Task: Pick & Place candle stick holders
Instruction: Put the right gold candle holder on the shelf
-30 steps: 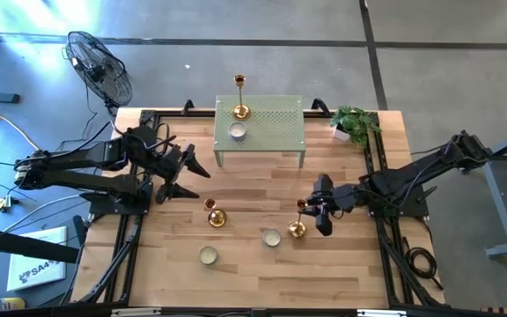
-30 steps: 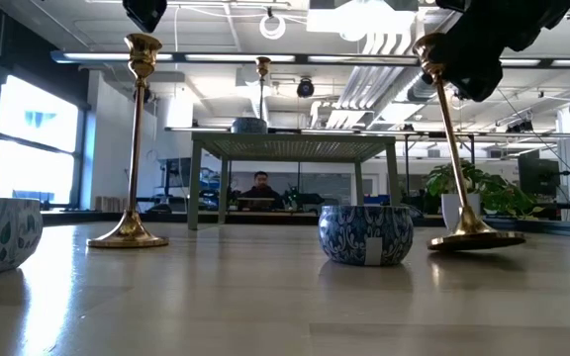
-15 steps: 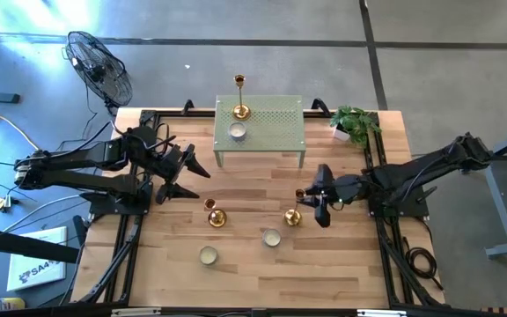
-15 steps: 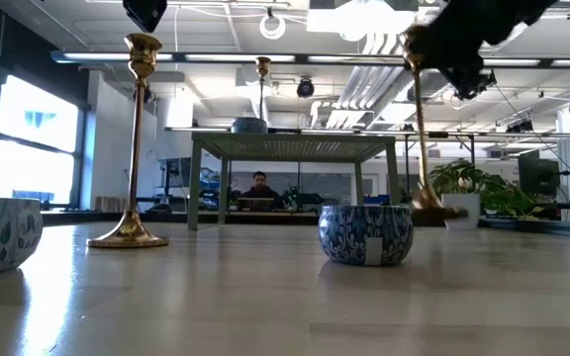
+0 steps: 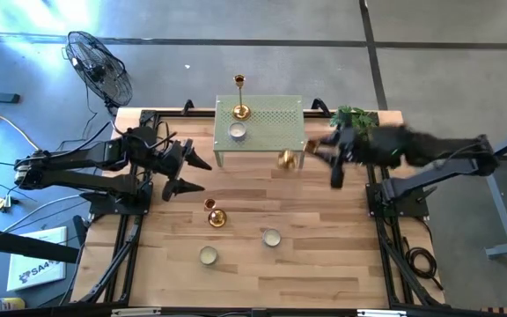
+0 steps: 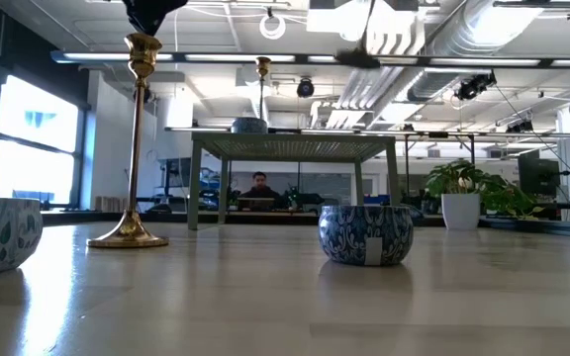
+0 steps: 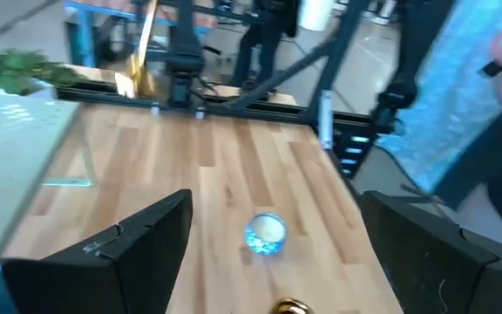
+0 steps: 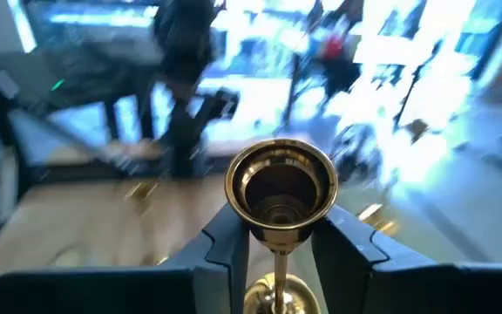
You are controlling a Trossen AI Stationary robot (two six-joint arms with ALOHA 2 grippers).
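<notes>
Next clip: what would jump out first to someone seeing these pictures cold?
The right gripper carries a gold candlestick in mid-air beside the small green stand's right front corner. A second candlestick already stands on that stand, and a third waits on the wooden table near the open left gripper.

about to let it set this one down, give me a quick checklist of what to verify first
1. Right claw grip on the carried candlestick: ok, fingers clamp the stem under the cup.
2. Carried candlestick clear of the wooden table: ok, it is absent from the low view at table height.
3. Room on the green stand: ok, its right part is bare; one candlestick and a candle tin occupy the left.
4. Candlestick upright in the grip: not yet, it leans.
5. Left claw out of the way: ok, open, waiting left of the stand.
</notes>
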